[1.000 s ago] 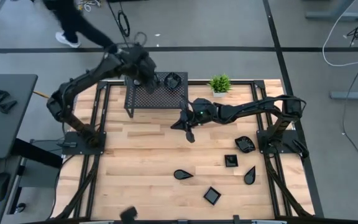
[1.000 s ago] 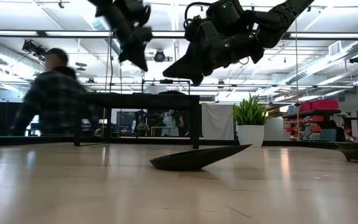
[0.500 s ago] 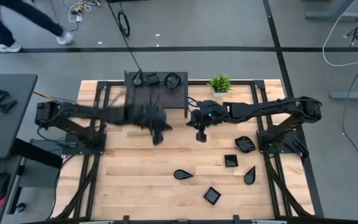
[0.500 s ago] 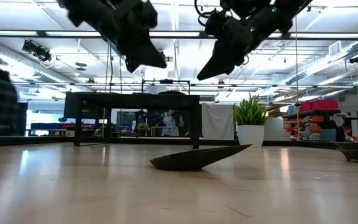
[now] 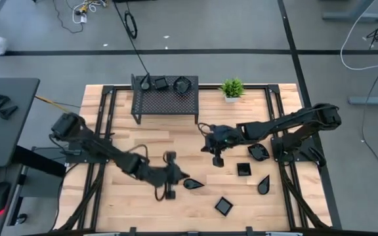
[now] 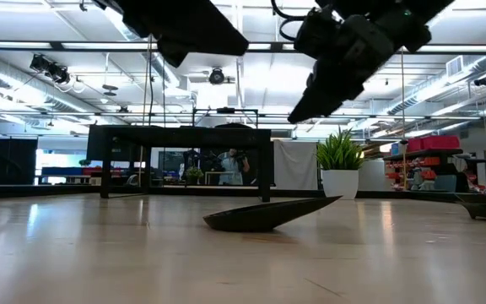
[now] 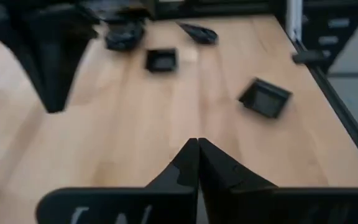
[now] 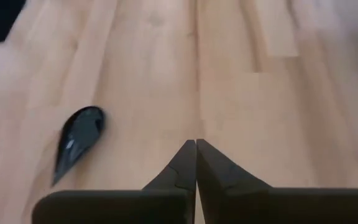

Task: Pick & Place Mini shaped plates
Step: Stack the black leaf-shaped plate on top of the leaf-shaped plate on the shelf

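Several mini shaped plates, glossy black, lie flat on the wooden table: a teardrop one near the middle, a wavy one, a square one, another teardrop and a second square. Three more plates sit on the black mesh rack. My left gripper is shut and empty, just left of the middle teardrop plate. My right gripper is shut and empty above bare wood, farther back.
A small green potted plant stands at the far edge, right of the rack. Black frame rails run along the table's sides. Bare wood lies at the near left.
My left gripper has swept from over the rack at the far edge toward the near edge and down, ending beside the middle teardrop plate. My right gripper has moved toward the near and right edges. A person behind the table has walked off to the left.
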Robot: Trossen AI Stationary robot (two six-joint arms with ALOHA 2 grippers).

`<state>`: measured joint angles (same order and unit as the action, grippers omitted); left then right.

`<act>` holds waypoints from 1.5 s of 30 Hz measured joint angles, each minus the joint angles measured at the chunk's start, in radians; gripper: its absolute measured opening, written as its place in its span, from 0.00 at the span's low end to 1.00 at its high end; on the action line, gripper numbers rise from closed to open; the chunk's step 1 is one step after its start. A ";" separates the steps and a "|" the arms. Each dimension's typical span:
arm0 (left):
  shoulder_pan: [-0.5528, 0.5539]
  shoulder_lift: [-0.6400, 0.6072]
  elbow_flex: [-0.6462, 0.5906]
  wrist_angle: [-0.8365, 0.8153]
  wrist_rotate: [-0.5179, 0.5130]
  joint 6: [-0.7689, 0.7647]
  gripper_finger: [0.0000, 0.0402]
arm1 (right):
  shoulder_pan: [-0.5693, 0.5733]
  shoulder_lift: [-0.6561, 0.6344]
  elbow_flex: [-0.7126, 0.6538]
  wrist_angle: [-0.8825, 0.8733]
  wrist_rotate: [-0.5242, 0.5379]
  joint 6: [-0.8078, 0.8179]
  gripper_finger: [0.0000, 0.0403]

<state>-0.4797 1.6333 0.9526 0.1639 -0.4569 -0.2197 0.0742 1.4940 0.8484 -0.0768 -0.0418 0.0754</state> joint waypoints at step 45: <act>-0.061 0.394 0.337 0.025 -0.140 -0.136 0.06 | 0.481 -0.204 -0.217 -0.850 0.166 0.624 0.36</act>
<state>-0.5410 2.0270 1.2896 0.1886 -0.5973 -0.3561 0.5554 1.2900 0.6314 -0.9269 0.1242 0.6994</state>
